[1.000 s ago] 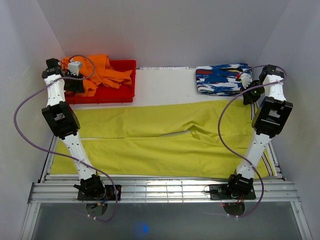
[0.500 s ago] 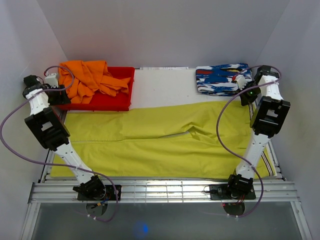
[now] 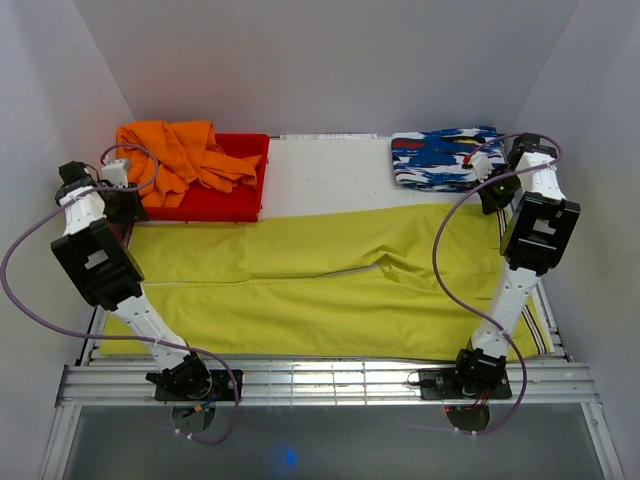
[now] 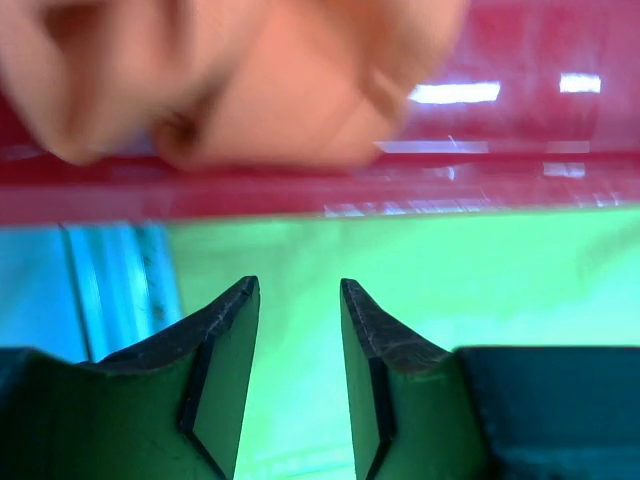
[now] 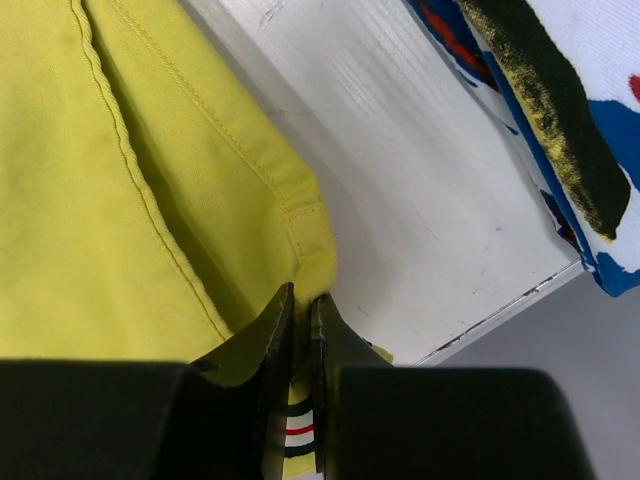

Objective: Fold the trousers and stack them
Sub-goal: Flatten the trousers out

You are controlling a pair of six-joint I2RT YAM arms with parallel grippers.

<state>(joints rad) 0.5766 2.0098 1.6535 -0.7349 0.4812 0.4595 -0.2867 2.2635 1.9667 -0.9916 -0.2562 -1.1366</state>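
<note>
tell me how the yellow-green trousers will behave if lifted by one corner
Probably floppy: the trousers lie flat with soft creases, so they'd drape and trail. Likely light, since the thin hem bunches in the right gripper.

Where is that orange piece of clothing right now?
In the overhead view, the orange garment lies bunched in the red bin at the far left corner of the table, just beyond the far edge of the yellow-green trousers.

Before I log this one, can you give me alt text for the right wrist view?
The right end effector pinches a corner of the yellow-green trousers, striped waistband showing below; beyond lie the white table and a blue, white and red patterned cloth.
</note>
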